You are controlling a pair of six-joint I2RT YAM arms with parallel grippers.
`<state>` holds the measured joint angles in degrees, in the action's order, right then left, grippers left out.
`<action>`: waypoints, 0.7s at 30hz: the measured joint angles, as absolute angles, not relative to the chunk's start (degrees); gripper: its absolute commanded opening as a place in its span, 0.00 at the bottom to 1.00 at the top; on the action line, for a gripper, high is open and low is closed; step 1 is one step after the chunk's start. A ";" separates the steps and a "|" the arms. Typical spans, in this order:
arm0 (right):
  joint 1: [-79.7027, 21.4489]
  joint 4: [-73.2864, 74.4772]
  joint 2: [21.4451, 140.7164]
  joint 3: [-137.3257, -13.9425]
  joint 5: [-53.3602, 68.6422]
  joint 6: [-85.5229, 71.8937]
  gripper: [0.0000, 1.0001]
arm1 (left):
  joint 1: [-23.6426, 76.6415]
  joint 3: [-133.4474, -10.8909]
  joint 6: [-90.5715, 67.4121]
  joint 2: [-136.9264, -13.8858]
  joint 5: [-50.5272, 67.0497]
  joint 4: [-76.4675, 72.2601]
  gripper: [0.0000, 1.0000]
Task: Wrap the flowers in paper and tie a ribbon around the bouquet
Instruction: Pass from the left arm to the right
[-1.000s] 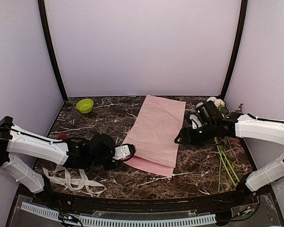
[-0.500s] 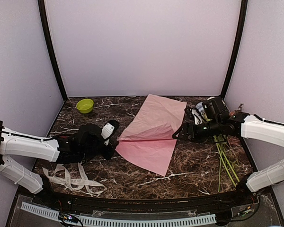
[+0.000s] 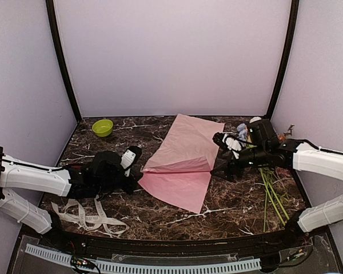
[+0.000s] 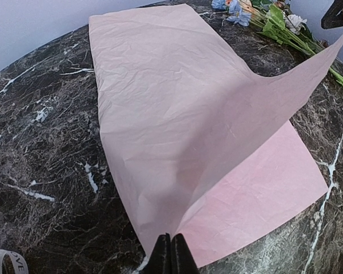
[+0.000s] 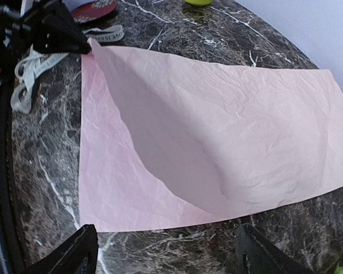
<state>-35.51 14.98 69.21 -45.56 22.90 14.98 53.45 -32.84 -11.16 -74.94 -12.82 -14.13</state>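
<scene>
The pale pink paper (image 3: 186,145) lies mid-table in two layers. My left gripper (image 3: 138,173) is shut on the top layer's near-left corner (image 4: 170,242) and holds it raised, so the darker lower layer (image 3: 180,187) shows. In the right wrist view that pinched corner sits at the upper left (image 5: 90,47). My right gripper (image 3: 220,155) stands open at the paper's right edge, its fingers (image 5: 74,254) wide apart over bare table, touching nothing. The flowers (image 3: 270,181) lie right of it, blooms toward the back (image 4: 257,10). The ribbon (image 3: 83,214) lies looped at the near left. No wrapped bouquet is in view.
A green bowl (image 3: 102,127) sits at the back left. A red round object (image 5: 94,9) lies near the ribbon (image 5: 31,71) behind the left arm. Purple walls close in the back and both sides. The table's near edge carries a cable rail (image 3: 143,265).
My left gripper rose with the paper's corner, lifting the top layer further off the lower one. My right gripper opened wider and came off the paper's right edge.
</scene>
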 measured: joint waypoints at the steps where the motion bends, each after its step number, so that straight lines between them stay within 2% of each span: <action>1: -35.51 13.76 69.56 -44.64 22.87 19.09 0.85 | 53.45 -32.73 -11.31 -74.91 -12.78 -14.11 0.00; 7: -35.53 2.48 75.75 -39.77 23.14 34.72 0.81 | 53.45 -31.40 -11.90 -74.61 -12.43 -14.24 0.00; 14: -36.05 -6.26 86.11 -41.36 22.24 38.92 0.81 | 53.39 -31.11 -11.99 -73.60 -12.43 -14.24 0.00; 21: -37.78 -6.68 86.85 -44.58 22.11 39.99 0.81 | 53.19 -29.89 -11.94 -72.86 -12.21 -14.26 0.00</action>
